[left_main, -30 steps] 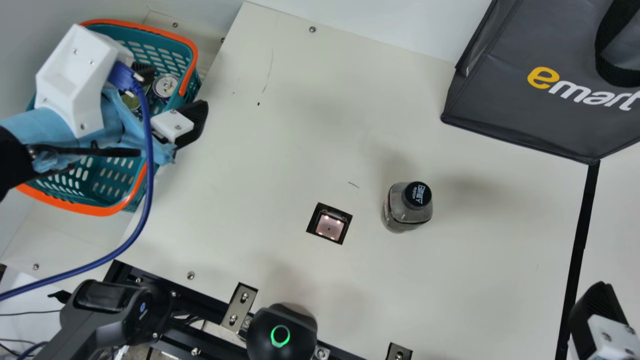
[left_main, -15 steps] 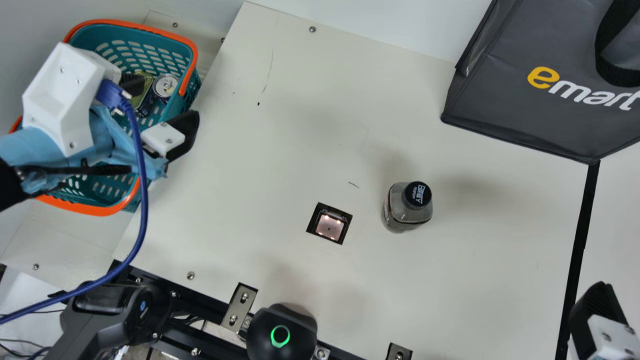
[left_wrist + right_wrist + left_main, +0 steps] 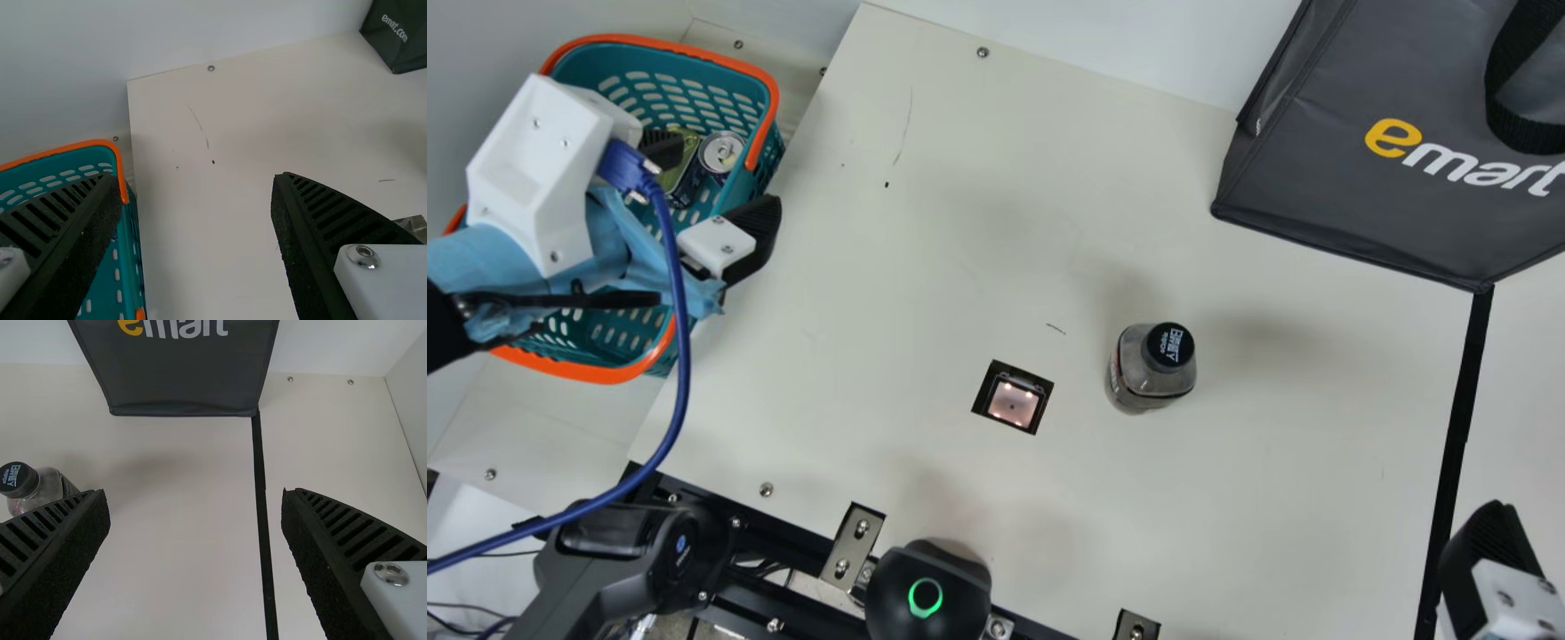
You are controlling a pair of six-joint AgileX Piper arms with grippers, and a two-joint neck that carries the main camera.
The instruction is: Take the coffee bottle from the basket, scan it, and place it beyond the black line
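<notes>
Coffee bottle (image 3: 1154, 369) stands upright in the main view, at the scanner's (image 3: 1012, 404) three o'clock; the left gripper (image 3: 725, 180) hangs over the basket (image 3: 609, 373) towards ten, the right gripper (image 3: 1494, 569) is towards four. Left wrist view: fingers (image 3: 310, 247) wide apart. Right wrist view: fingers (image 3: 327, 567) apart, the black line (image 3: 263, 520) between.

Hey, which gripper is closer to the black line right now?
Right. The right gripper is close beside the black line; the left gripper is far across the table, over the table-side edge of the basket.

can (image 3: 721, 151) in basket (image 3: 574, 76), bottle (image 3: 1150, 364) right of scanner (image 3: 1012, 404)
</notes>
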